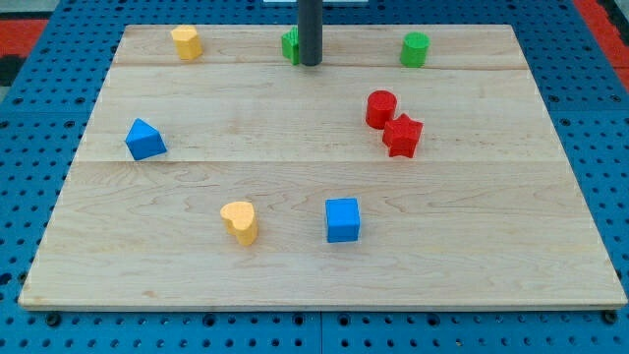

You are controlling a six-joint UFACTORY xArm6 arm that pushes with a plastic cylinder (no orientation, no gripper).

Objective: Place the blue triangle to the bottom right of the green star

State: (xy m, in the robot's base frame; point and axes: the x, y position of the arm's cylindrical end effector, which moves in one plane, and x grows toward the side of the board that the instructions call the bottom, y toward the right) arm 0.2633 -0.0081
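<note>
A pale wooden board (324, 265) lies on a blue perforated surface (39, 108), evenly lit.

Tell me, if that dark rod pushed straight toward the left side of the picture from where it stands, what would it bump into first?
My tip sits right beside a green block, partly hidden behind the rod, so it would likely meet that first; farther left stands the yellow block.

Lab bench: wooden board (324, 275) on blue pegboard (39, 197) (perforated).

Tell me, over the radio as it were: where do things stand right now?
My tip at the view's top, against the green star. Blue triangle far off at the view's left, untouched. Nothing between them.
</note>
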